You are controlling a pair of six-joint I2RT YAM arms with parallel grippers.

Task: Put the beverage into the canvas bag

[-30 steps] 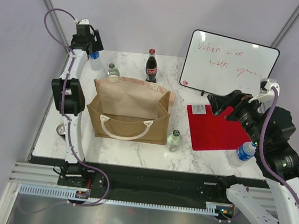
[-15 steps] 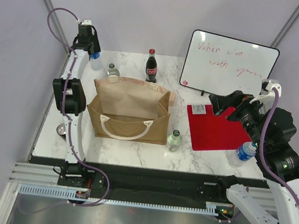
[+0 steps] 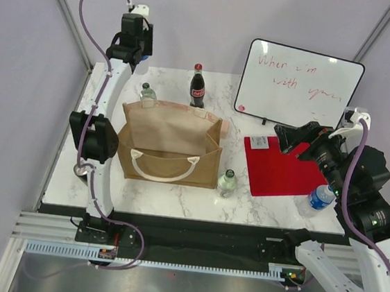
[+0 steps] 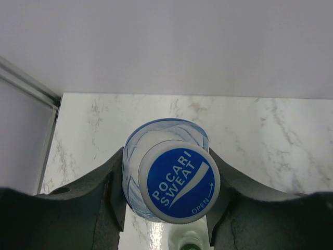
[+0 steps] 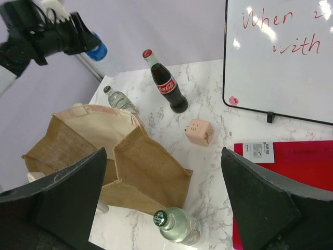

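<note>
My left gripper point(image 3: 134, 36) is raised above the table's far left corner. It is shut on a clear Pocari Sweat bottle with a blue cap point(image 4: 179, 185), held between both fingers point(image 4: 106, 192). Its blue label also shows in the right wrist view point(image 5: 98, 51). The tan canvas bag point(image 3: 172, 168) stands open at centre left, its white handles at the front; it also shows in the right wrist view point(image 5: 151, 166). My right gripper point(image 3: 290, 136) is open and empty, high over the red folder, to the right of the bag.
A cola bottle point(image 3: 198, 87) and a clear bottle point(image 3: 147, 92) stand behind the bag. A green-capped bottle point(image 3: 227, 183) stands at its front right corner. A whiteboard point(image 3: 299, 84), red folder point(image 3: 283, 170), pink cube point(image 5: 200, 132) and blue-capped bottle point(image 3: 319, 198) are on the right.
My left gripper has risen with the Pocari Sweat bottle and moved a little to the right, above the far left corner. The right arm has barely moved.
</note>
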